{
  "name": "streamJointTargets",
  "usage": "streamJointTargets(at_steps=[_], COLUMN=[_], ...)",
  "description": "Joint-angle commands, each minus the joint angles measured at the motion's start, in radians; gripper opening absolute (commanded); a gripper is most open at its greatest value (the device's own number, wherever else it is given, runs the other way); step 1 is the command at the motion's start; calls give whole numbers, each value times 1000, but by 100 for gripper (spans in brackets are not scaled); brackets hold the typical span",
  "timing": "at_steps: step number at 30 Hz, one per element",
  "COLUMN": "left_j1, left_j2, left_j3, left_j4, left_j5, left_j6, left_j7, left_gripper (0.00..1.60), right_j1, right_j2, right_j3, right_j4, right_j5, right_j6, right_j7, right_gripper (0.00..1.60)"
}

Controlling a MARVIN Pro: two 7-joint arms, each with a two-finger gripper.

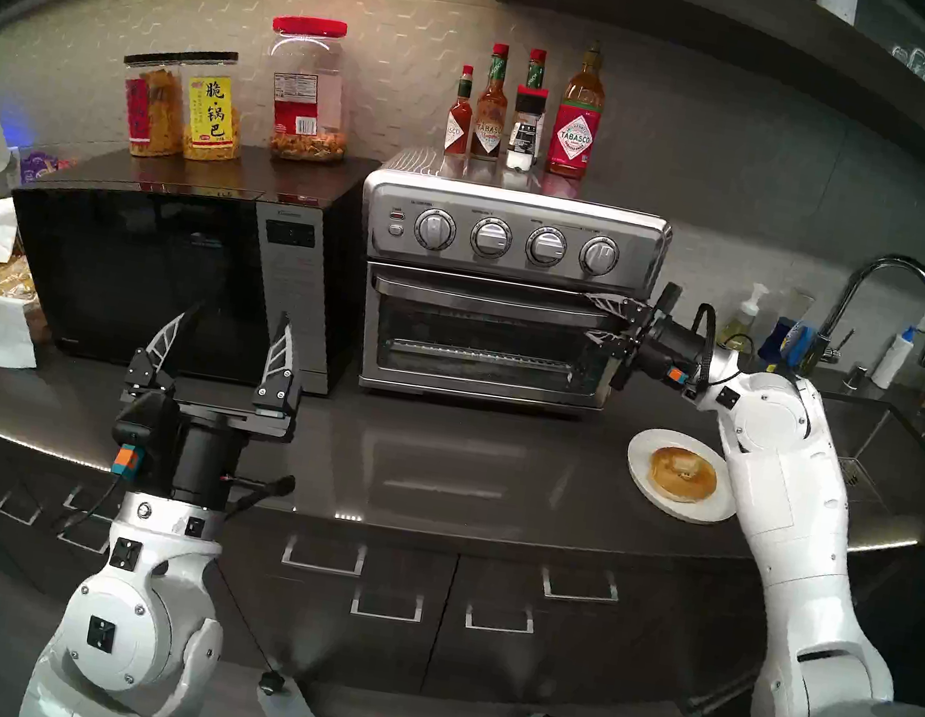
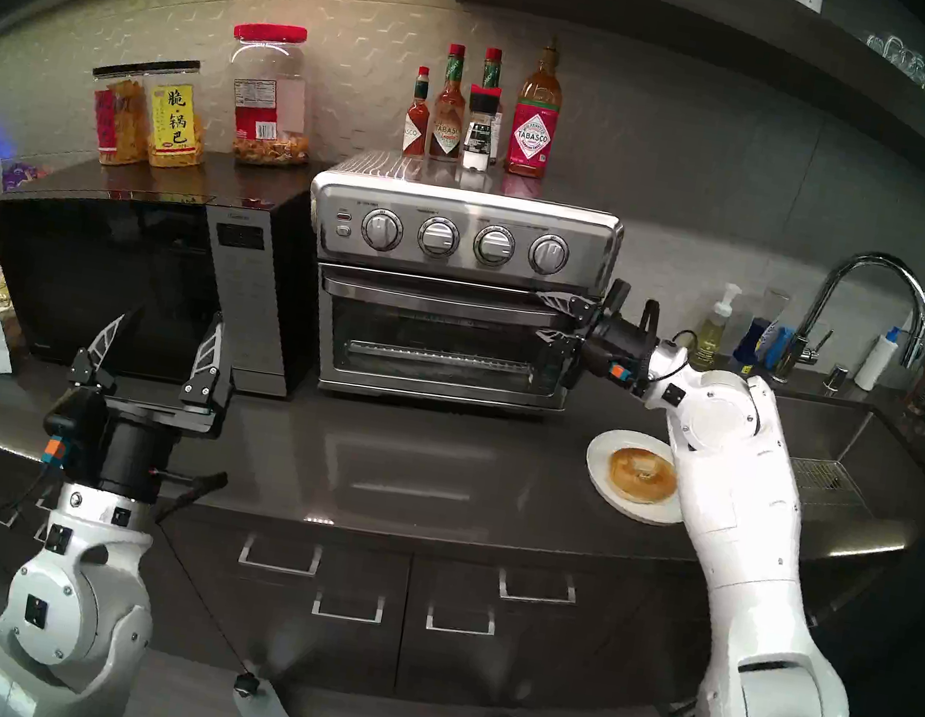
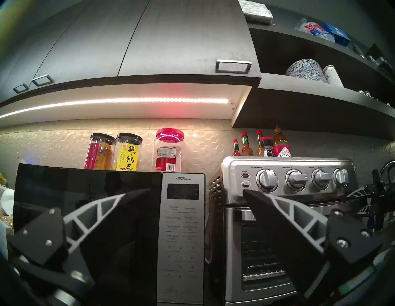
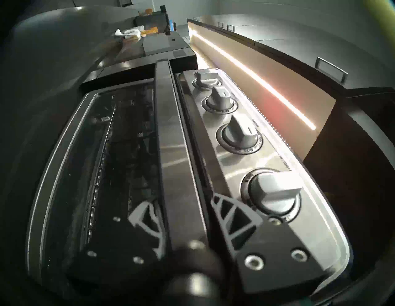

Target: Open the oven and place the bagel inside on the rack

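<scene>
The stainless oven (image 1: 516,225) stands on the counter with its glass door closed. My right gripper (image 1: 587,315) reaches in from the right, one finger above and one below the right end of the door's bar handle (image 1: 481,298). In the right wrist view both fingers (image 4: 213,198) lie against the handle (image 4: 177,149). The bagel (image 1: 682,474) lies on a white plate (image 1: 641,444) in front of the oven's right corner, under my right forearm. My left gripper (image 1: 232,320) hangs open and empty before the microwave. The rack can be made out behind the dark glass.
A black microwave (image 1: 162,274) stands left of the oven with snack jars (image 1: 212,114) on top. Sauce bottles (image 1: 576,121) stand on the oven's roof. A faucet (image 1: 900,295) and sink are at the right. Paper bags (image 1: 3,334) crowd the far left.
</scene>
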Motion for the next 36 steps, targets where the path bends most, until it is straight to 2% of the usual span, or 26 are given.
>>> streamJointTargets(at_steps=[1,12,15,20,27,28,36], left_j1=[-2,-2,-2,-2,-3,-3,-4], left_j2=[1,1,1,1,1,1,0], left_j3=[0,0,0,0,0,0,0], left_j4=[-19,-19,-19,-18,-17,-17,-16], left_j5=[1,1,1,1,1,1,1], left_j6=[-3,-3,-3,-3,-3,-3,-4], left_j7=[-1,-1,-1,-1,-1,-1,-1], left_gripper=[160,160,160,160,160,160,160], right_j1=[-5,-115,-146,-178,-257,-252,-331], right_j2=[-24,-52,-56,-65,-58,-57,-69], right_j3=[15,45,56,63,78,73,62], right_j4=[-106,-172,-211,-220,-282,-262,-325], right_j5=[48,6,-4,-11,-34,-33,-57], right_j6=[-21,-60,-47,-86,-118,-139,-146], right_j7=[-27,-66,-70,-87,-103,-106,-120], right_gripper=[0,0,0,0,0,0,0])
